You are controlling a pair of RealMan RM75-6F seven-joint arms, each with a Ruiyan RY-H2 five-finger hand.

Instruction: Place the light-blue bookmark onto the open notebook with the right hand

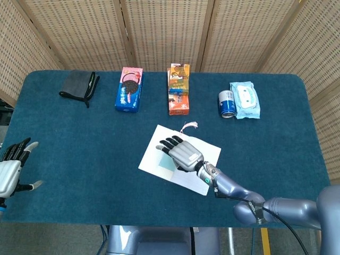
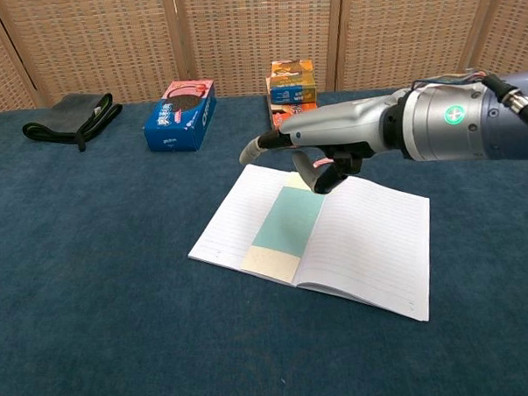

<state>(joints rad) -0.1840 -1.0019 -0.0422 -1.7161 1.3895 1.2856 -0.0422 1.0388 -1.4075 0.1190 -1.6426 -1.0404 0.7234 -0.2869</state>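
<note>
From the head view, my right hand (image 1: 183, 152) hovers over the open notebook (image 1: 212, 151), fingers spread and holding nothing. The light-blue bookmark (image 1: 166, 162) lies flat on the left page, just below-left of my fingertips. My left hand (image 1: 11, 169), open too, sits well apart at the table's edge.

From the chest view, my right hand (image 2: 319, 143) is clear above the bookmark (image 2: 287, 223), whose long axis runs along the notebook's (image 2: 371, 246) spine. I judge the placing done; the right arm need only retreat.

left hand (image 1: 9, 172): cut by head view's left edge | bookmark (image 1: 166, 161): upper part hidden under right hand (image 1: 183, 153)
</note>
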